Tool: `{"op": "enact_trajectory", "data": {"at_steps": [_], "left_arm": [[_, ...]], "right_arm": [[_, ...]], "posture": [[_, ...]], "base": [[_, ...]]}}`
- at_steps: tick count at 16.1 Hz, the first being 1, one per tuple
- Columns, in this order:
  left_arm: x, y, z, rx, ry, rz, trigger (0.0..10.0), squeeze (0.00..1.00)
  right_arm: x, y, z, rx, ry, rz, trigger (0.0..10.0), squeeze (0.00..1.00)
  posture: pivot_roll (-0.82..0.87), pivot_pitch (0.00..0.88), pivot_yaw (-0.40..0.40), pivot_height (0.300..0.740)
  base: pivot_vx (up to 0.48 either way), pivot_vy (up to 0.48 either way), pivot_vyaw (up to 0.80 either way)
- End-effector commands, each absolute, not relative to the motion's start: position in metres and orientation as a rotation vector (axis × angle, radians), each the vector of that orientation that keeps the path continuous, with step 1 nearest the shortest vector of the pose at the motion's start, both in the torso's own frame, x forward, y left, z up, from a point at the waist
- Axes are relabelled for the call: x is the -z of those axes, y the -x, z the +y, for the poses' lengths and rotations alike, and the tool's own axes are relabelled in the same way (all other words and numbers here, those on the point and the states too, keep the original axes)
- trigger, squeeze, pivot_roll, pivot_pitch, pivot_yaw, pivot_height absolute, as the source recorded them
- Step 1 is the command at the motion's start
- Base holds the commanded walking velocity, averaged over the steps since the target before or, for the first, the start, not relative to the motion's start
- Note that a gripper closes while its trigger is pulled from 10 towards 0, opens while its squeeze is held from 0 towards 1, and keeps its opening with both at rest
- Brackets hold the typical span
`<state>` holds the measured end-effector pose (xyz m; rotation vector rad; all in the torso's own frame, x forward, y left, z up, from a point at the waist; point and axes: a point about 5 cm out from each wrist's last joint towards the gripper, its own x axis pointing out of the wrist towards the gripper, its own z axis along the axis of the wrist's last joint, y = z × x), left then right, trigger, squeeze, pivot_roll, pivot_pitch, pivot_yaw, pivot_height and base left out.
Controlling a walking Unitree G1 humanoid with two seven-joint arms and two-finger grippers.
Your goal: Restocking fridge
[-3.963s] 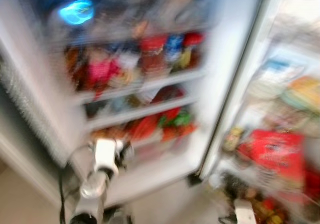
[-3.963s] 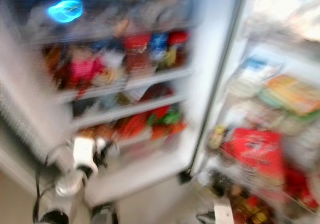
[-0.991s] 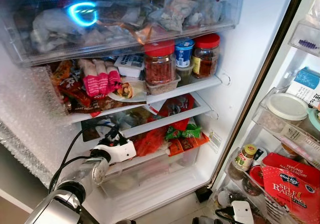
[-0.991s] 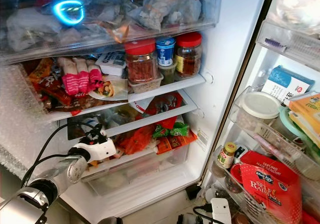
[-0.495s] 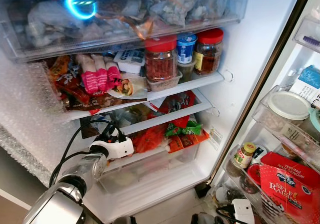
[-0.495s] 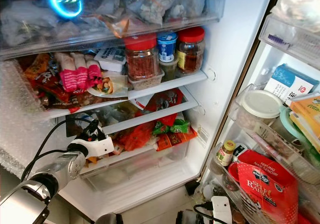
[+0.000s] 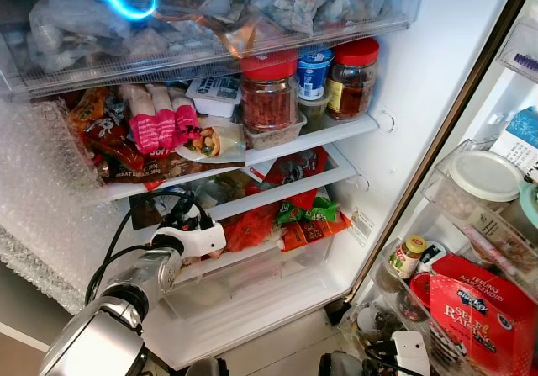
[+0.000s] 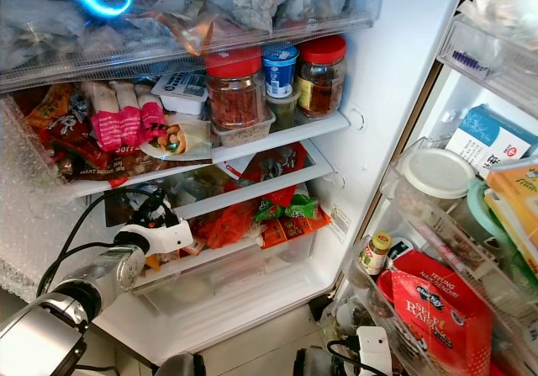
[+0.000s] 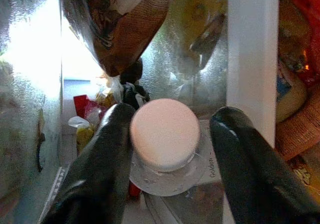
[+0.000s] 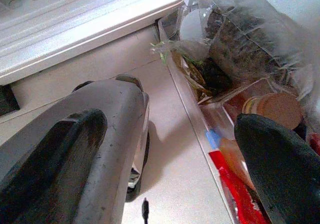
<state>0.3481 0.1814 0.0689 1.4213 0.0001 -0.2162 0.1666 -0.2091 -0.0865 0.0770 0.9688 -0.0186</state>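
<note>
1. Left gripper (image 9: 167,149) is reached into the fridge's lower shelf (image 7: 277,193), at its left end; fingers (image 9: 102,174) are spread, nothing clamped.
2. White-capped bottle (image 9: 164,134) stands between the fingers, one finger touching the cap, the other apart.
3. Brown packet (image 9: 125,28) hangs just beyond the gripper; snagging is best avoided.
4. Bottle judged set down; a straight, level withdrawal is advised.
5. Right gripper (image 10: 170,154) hangs idle near the floor (image 10: 165,149), fingers parted, empty.
</note>
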Motion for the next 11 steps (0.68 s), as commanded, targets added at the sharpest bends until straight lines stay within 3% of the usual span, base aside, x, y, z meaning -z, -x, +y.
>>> {"op": "enact_trajectory", "data": {"at_steps": [1, 11], "left_arm": [[-0.0745, -0.3513, 0.1867, 0.19, -1.42, -0.001, 10.0, 1.0], [-0.0841, -0.3561, 0.1922, 0.162, -1.378, -0.007, 10.0, 1.0]], "right_arm": [[0.0928, -0.1506, -0.2137, 0.038, -0.08, 1.029, 10.0, 0.0], [0.0917, -0.1555, -0.2111, 0.038, -0.088, 1.026, 10.0, 0.0]], "posture": [[-0.15, 0.059, -0.028, 0.635], [-0.14, 0.048, -0.019, 0.635]], "base": [[0.0, 0.0, 0.0], [0.0, 0.0, 0.0]]}}
